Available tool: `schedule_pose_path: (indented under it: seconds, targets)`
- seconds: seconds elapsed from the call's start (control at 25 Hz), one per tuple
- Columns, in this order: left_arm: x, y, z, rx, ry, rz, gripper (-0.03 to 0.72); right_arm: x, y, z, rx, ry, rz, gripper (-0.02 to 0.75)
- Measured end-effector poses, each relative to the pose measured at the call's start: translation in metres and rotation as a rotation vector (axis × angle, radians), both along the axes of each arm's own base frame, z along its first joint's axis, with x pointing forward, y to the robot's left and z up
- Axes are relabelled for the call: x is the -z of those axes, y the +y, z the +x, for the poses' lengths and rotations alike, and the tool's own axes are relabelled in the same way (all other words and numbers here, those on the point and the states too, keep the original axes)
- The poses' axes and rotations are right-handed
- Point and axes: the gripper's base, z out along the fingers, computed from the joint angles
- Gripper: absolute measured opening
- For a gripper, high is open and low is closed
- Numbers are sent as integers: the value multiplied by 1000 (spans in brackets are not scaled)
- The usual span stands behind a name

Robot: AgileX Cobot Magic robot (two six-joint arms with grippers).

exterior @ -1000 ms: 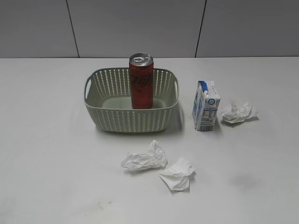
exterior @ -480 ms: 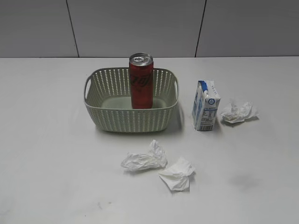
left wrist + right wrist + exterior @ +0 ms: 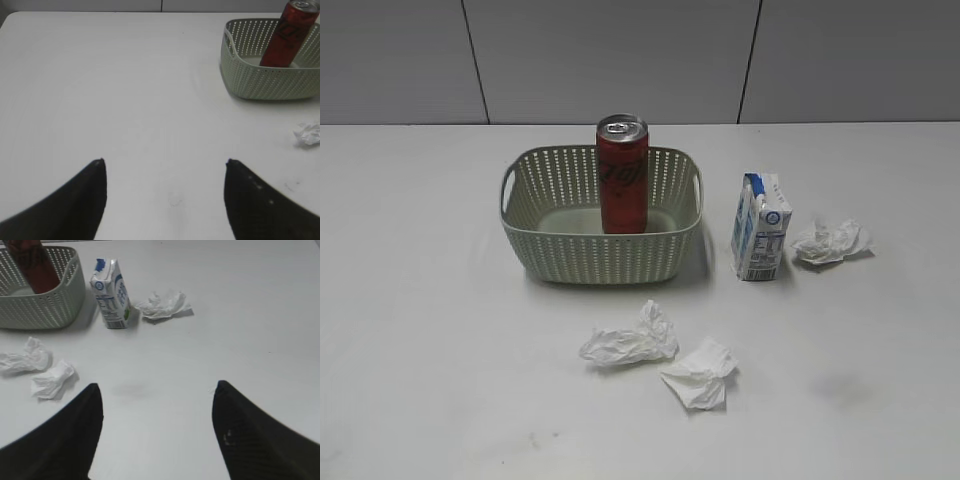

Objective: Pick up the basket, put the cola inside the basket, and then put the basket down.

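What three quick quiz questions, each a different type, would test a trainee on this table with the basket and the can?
1. True or false: the cola stands upright inside the basket.
2. What stands right of the basket? A) milk carton B) mug C) spoon
3. Fill in: both grippers are ____.

Key: 1 true. 2 A, the milk carton. 3 open; neither holds anything.

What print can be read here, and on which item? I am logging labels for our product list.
Nothing reads clearly.
cola: black script down the red side, too blurred to read.
milk carton: blue round logo and small print, too small to read.
basket, crumpled tissues: no text.
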Motion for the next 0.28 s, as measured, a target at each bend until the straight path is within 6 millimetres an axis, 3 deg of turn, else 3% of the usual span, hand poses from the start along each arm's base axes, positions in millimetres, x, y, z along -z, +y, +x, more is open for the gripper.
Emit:
schedule_pose_path:
  seconds: [0.28]
  targets:
    - [0,0,0,0,0,0,554,0,2,0,-13,0,23,532]
